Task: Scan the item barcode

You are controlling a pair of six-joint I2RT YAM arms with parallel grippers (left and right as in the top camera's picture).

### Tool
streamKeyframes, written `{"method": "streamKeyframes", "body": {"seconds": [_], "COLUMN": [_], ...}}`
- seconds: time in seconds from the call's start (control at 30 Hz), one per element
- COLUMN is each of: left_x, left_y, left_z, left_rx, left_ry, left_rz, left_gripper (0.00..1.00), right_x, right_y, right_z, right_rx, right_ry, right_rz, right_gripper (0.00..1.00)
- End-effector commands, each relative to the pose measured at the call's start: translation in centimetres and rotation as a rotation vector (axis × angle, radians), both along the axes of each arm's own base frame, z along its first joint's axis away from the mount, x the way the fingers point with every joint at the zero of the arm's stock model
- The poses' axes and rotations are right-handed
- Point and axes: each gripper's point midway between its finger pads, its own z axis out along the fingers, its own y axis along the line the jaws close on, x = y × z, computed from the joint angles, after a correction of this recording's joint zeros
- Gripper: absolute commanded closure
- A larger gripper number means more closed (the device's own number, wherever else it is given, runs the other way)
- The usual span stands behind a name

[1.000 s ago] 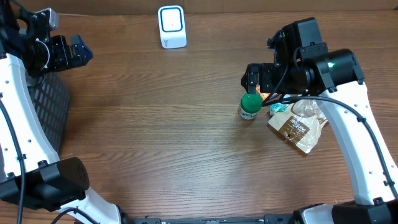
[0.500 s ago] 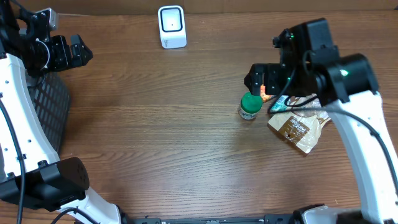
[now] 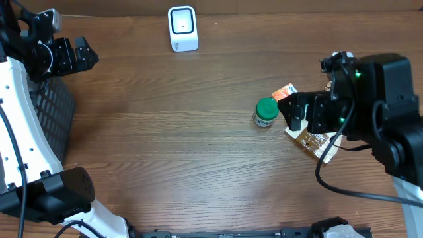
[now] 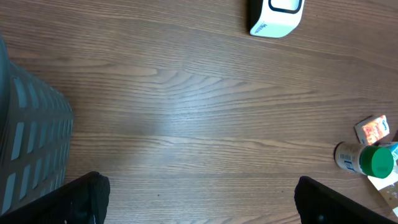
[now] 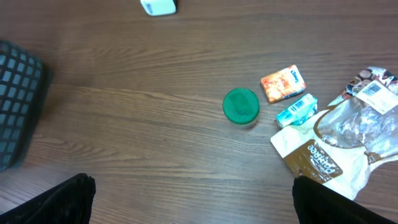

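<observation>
Four candidates for scanning lie together on the right of the wooden table [image 3: 198, 152]: a green-capped bottle [image 3: 266, 112], an orange packet [image 3: 284, 92] just beyond it, a small teal packet [image 5: 296, 111] and a brown snack bag [image 5: 323, 152] furthest right. The white barcode scanner [image 3: 182, 28] stands at the far edge, well apart from them, and a black mesh basket [image 3: 53, 112] sits at the left.

The right gripper [image 3: 292, 112] hangs above the cluster with its jaws spread wide and nothing between them; its fingers [image 5: 68, 202] frame the bottle from high up. The left gripper [image 3: 89, 53] is likewise spread and empty, over the far left by the basket.

The bottle looks the likeliest pick: small, rigid and probably light, standing upright. Its round body could twist or slip between flat pads, so a hold across the cap or just under it seems safest and leaves the label free for the scanner. The bag, by contrast, is soft and crinkly and would buckle.
</observation>
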Motion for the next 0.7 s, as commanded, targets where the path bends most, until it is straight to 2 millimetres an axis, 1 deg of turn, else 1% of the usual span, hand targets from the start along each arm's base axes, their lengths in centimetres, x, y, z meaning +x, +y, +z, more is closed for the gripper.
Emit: {"method": "streamKeyframes", "body": {"seconds": [0.0, 0.5, 0.6, 0.67], "left_x": [-0.25, -0.25, -0.25, -0.25], "left_y": [0.04, 0.04, 0.04, 0.03], "left_z": [1.3, 1.3, 1.3, 1.3], "left_rx": [0.021, 0.021, 0.021, 0.021], "left_ry": [-0.039, -0.039, -0.039, -0.039], "left_rz": [-0.013, -0.013, -0.013, -0.013], "left_gripper": [0.0, 0.0, 0.01, 0.01], "right_x": [0.0, 0.73, 0.01, -0.02], "right_y": [0.22, 0.41, 0.2, -0.39], "right_z": [0.93, 0.01, 0.36, 0.8], "right_rx": [0.007, -0.002, 0.003, -0.006], "right_ry": [-0.028, 0.005, -0.017, -0.081], "right_rz": [0.013, 0.013, 0.013, -0.009], "right_gripper": [0.0, 0.0, 0.0, 0.0]}}
